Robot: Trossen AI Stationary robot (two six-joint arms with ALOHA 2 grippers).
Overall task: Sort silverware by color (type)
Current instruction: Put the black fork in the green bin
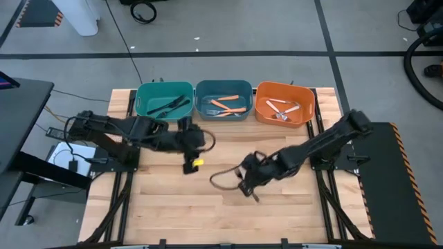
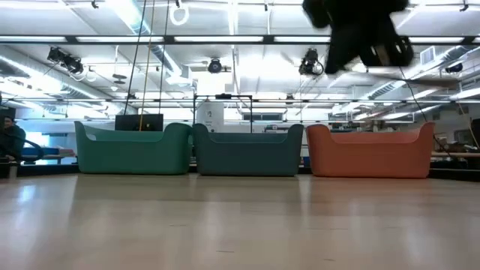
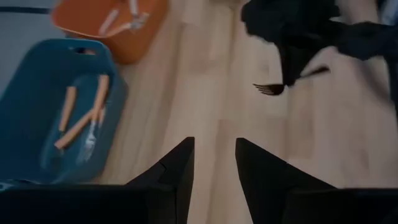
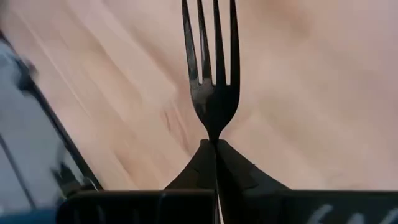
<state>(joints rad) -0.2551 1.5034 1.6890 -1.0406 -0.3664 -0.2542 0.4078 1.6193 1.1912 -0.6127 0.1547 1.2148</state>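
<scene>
Black fork point(image 4: 210, 81): clamped by its handle in right gripper point(image 4: 214, 152), above bare worktop point(image 1: 277, 214). Left gripper point(image 3: 214, 165): moving, fingers apart, near blue bin point(image 1: 223, 102). Next: carry fork to teal bin point(image 1: 164, 99) with other black pieces.

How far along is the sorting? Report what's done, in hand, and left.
Done: black pieces lie in the teal bin, orange-handled ones in the blue bin, silver ones in the orange bin. In hand: the right gripper is shut on a black fork above the table. Left: that fork goes to the teal bin; no other loose silverware shows. The left gripper is moving, part open.
</scene>
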